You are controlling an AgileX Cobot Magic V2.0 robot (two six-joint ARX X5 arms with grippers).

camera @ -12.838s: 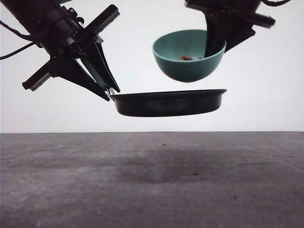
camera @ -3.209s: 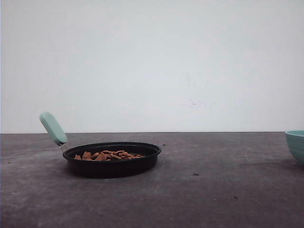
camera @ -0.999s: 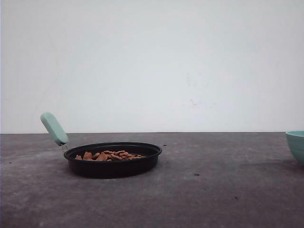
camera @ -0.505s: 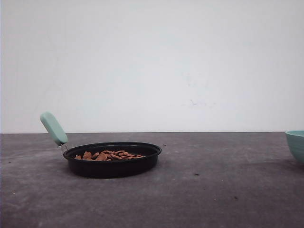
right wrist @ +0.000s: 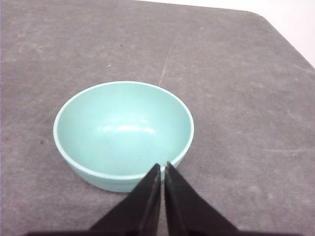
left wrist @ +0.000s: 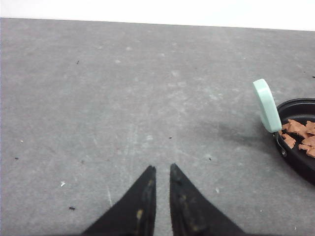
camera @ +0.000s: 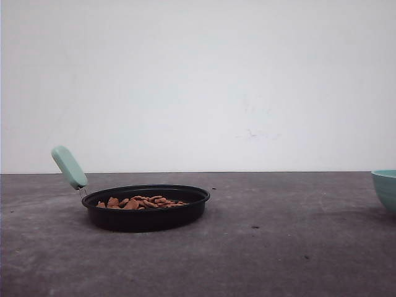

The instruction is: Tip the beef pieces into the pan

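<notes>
Black pan [camera: 146,208] flat on table, beef pieces [camera: 139,202] inside: pour looks done. Teal bowl [right wrist: 123,132] empty, well right of pan. Left gripper [left wrist: 161,169] and right gripper [right wrist: 162,167] nearly closed, empty.

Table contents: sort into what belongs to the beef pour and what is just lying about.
Job: pan; beef heaped in it; empty bowl upright on the table.
Lying about: dark specks on the tabletop.

Matt black pan [camera: 146,215], rough grey table [camera: 278,247]
</notes>
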